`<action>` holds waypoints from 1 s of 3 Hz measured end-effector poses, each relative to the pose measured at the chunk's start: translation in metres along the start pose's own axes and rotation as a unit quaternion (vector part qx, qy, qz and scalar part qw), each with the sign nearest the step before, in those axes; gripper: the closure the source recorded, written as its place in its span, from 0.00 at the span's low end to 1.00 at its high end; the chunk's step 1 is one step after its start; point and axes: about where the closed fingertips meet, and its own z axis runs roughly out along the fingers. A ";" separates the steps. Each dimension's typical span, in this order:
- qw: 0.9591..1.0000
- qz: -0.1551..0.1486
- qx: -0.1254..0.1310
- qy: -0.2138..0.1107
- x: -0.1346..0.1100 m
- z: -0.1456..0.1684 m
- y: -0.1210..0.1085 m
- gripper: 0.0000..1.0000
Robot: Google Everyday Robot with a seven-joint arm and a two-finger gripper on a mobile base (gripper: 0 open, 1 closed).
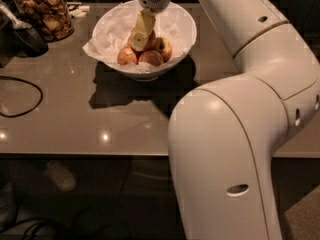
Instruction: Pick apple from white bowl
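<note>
The white bowl, lined with crumpled white paper, stands at the back middle of the grey table. Several red-orange apples lie in it. Two smaller ones sit at the front and another sits at the right. My gripper reaches down into the bowl from above, and its cream tip is among the apples. An apple lies right behind the tip, mostly hidden by it. I cannot tell whether this is the largest apple or whether the gripper touches it.
A glass jar of brown snacks stands at the back left, beside a dark object. A black cable loops on the table's left. My own white arm fills the right side. The table's front edge runs across the middle.
</note>
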 end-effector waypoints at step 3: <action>1.000 0.000 -0.011 0.003 0.005 0.012 -0.001 0.25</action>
